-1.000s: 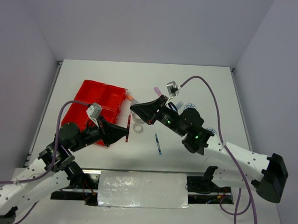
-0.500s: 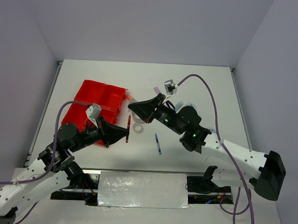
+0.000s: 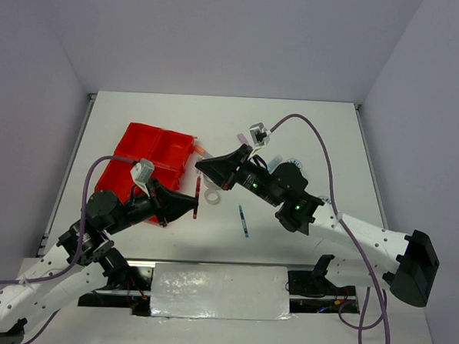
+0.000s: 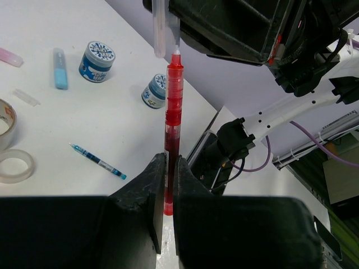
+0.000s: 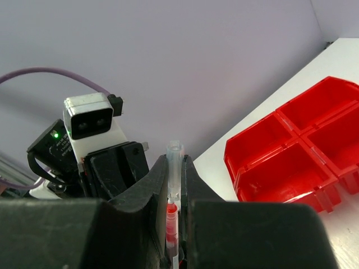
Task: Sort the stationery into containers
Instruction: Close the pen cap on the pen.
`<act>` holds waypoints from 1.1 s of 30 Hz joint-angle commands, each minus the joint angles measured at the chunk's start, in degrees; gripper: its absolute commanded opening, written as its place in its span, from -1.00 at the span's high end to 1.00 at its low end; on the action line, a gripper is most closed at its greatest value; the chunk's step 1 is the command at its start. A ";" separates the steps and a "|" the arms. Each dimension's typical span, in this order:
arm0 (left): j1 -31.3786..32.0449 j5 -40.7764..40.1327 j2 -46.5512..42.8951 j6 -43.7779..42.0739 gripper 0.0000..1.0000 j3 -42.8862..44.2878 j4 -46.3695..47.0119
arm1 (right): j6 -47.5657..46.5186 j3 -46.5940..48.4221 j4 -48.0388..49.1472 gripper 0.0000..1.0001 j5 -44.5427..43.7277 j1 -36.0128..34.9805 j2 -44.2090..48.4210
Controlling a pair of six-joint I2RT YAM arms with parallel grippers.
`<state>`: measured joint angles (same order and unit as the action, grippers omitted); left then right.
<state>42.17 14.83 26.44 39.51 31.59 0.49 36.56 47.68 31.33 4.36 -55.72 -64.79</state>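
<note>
My left gripper (image 4: 166, 159) is shut on a red pen (image 4: 171, 129) and holds it upright above the table; it also shows in the top view (image 3: 194, 209). My right gripper (image 5: 174, 159) is shut on a clear pen cap (image 5: 174, 168), held directly over the pen's tip (image 4: 175, 53), touching or almost touching it. In the top view the right gripper (image 3: 201, 164) sits just beyond the red pen (image 3: 197, 193). The red four-compartment tray (image 3: 149, 168) lies to the left, its compartments looking empty in the right wrist view (image 5: 297, 151).
On the table lie a blue pen (image 4: 98, 161), two blue-white jars (image 4: 96, 60) (image 4: 154, 91), a light-blue stick (image 4: 59, 75), a pink stick (image 4: 10, 56) and two grey tape rings (image 4: 15, 166) (image 4: 5, 123). The blue pen (image 3: 244, 220) lies right of my left gripper.
My right gripper has moved slightly left, bringing the clear cap over the red pen's tip. The left gripper has barely moved.
</note>
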 commanded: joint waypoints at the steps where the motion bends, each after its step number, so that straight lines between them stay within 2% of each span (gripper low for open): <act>1: -0.16 -0.77 0.28 0.84 1.00 0.40 2.85 | -0.17 1.98 3.91 1.00 1.87 -0.26 -0.86; 26: -0.16 -4.63 -2.70 0.84 1.00 0.40 3.81 | 0.27 1.28 5.23 1.00 3.90 -0.87 -3.06; 33: -0.16 -6.21 -3.76 0.49 1.00 0.92 6.54 | -1.22 1.27 4.44 1.00 4.25 -1.84 -3.41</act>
<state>42.19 10.68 23.49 39.48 31.48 0.16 37.39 47.68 35.79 7.05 -56.47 -67.46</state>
